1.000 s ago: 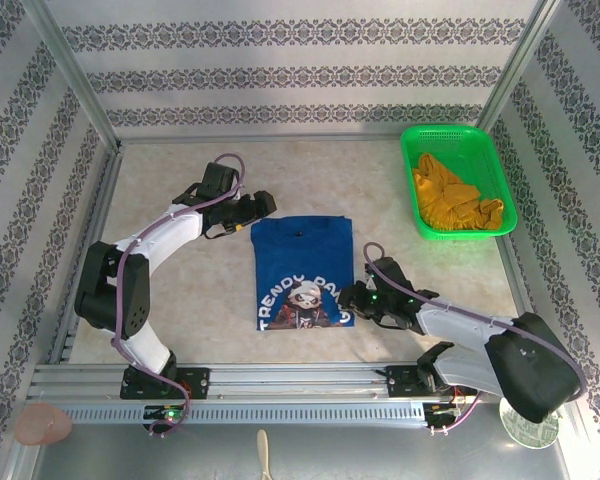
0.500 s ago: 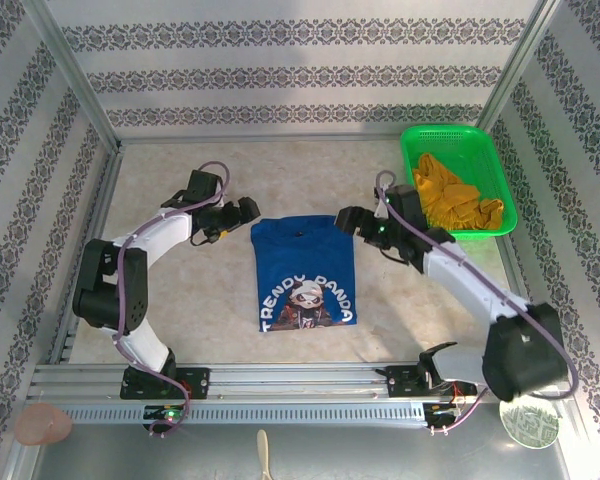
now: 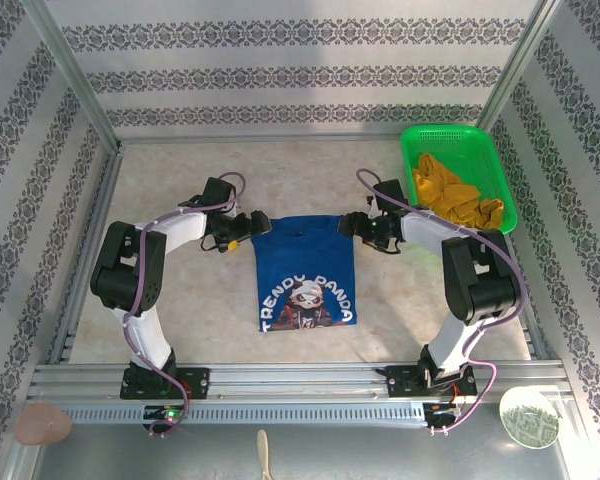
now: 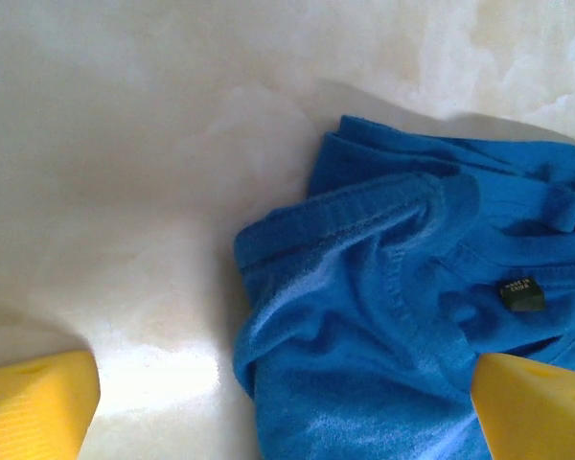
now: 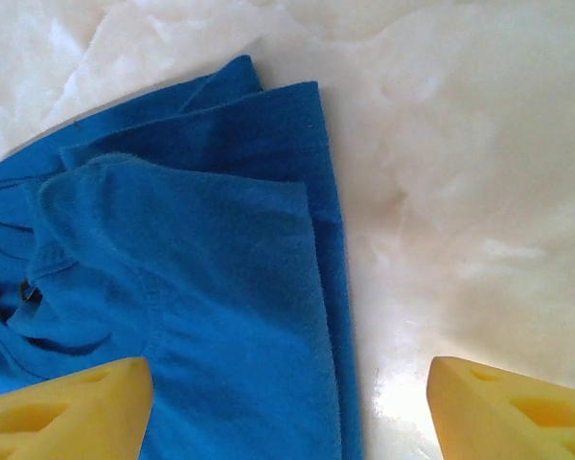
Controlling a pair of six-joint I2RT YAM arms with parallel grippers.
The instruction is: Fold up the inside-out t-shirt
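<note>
The royal-blue t-shirt (image 3: 304,270) lies folded into a narrow rectangle at the table's middle, a panda print and white lettering facing up. My left gripper (image 3: 242,226) sits open at its far left corner. In the left wrist view the shirt's rumpled corner lies between the yellow fingertips (image 4: 38,402), nothing gripped. My right gripper (image 3: 358,226) is open at the shirt's far right corner. In the right wrist view its yellow fingertips (image 5: 503,407) straddle the shirt's layered right edge (image 5: 307,240), one over cloth and one over bare table.
A green basket (image 3: 458,180) at the back right holds a mustard yellow-orange garment (image 3: 455,200). Patterned walls ring the table (image 3: 180,300). A metal rail (image 3: 280,385) runs along the near edge, past both arm bases.
My right arm swung from the shirt's near right corner up to its far right corner. The left gripper drew back, then returned to the far left corner. The shirt stayed put.
</note>
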